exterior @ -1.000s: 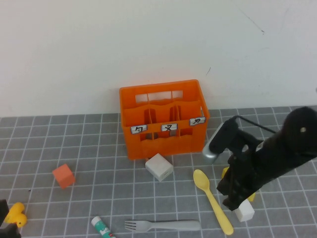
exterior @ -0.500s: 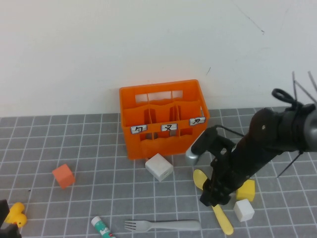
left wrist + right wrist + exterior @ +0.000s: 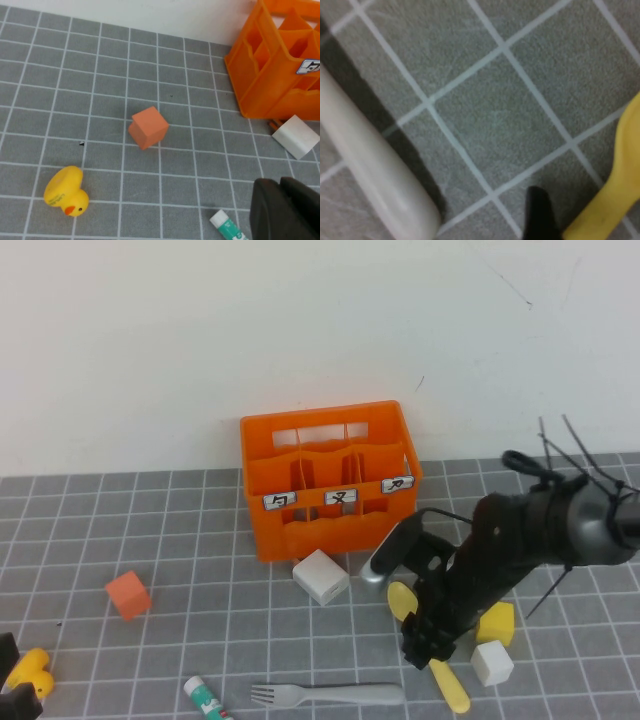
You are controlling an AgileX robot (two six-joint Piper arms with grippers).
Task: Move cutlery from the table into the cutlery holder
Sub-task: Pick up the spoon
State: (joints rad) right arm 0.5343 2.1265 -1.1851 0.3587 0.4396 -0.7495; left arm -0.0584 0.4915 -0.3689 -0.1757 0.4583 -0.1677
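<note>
The pale yellow spoon (image 3: pixel 432 645) lies on the grey grid table (image 3: pixel 200 540) to the right of the orange cutlery holder (image 3: pixel 330 490). My right gripper (image 3: pixel 424 648) is down on the spoon's handle, open. In the right wrist view one black fingertip (image 3: pixel 540 215) touches the spoon (image 3: pixel 615 190); the other finger is out of view. The grey fork (image 3: pixel 330 696) lies near the front edge, and its handle shows in the right wrist view (image 3: pixel 375 175). My left gripper (image 3: pixel 280 182) is shut and empty at the front left corner (image 3: pixel 10 702).
A white block (image 3: pixel 321 576) lies in front of the holder. A yellow block (image 3: pixel 497 623) and a small white block (image 3: pixel 491 663) sit right of the spoon. An orange cube (image 3: pixel 128 594), a yellow duck (image 3: pixel 28 672) and a white-and-green tube (image 3: pixel 205 698) lie at the left front.
My right arm has swung left and down, from beside the spoon to over its handle. The left arm has barely moved.
</note>
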